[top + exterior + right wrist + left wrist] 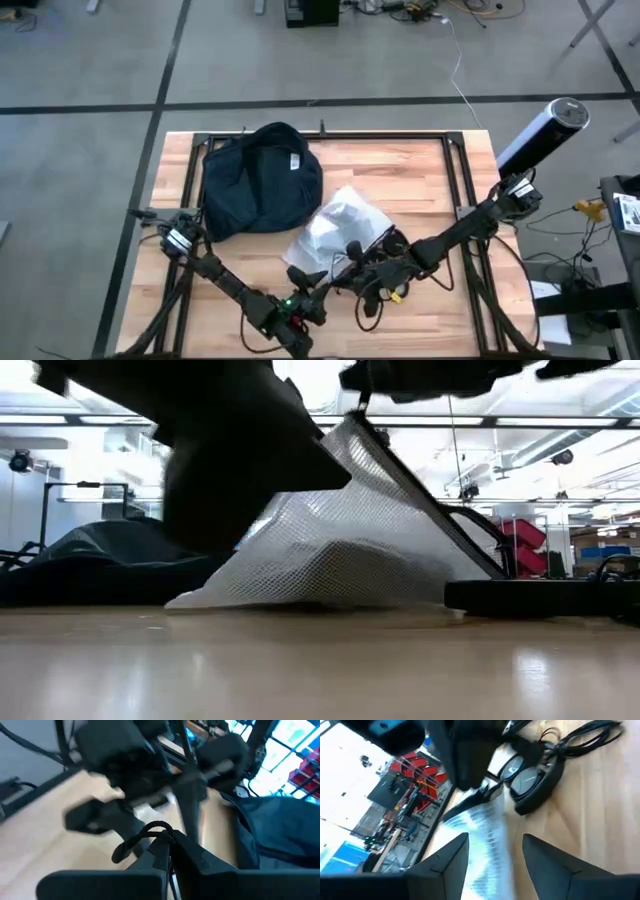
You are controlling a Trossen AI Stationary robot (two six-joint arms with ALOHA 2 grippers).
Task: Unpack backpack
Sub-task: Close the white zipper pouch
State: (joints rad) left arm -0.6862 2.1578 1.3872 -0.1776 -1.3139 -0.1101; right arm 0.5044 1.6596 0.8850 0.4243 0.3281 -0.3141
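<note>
The dark navy backpack (258, 180) lies slumped on the far left part of the table, with no gripper on it; it also shows in the right wrist view (280, 830). A silvery mesh pouch (338, 228) is at mid-table, one corner drawn up (352, 422) and its lower edge on the wood (300, 600). My right gripper (352, 250) is shut above that corner. My left gripper (495, 855) is open at the pouch's near side, a finger on either side of the mesh; whether it touches, I cannot tell. Black headphones (530, 782) lie beside the pouch. My right gripper pinches a thin black cord loop (150, 832) between its two shut fingers, coming from above. The cord runs down to the pouch's raised corner (352, 422). The pouch hangs tilted below it, its black-edged side taut (430, 500), the opposite edge resting on the table.
The headphones' cables (385, 285) trail toward the near edge by the right arm. A black metal frame (460, 170) rims the tabletop. Bare wood (410, 175) shows at the far right.
</note>
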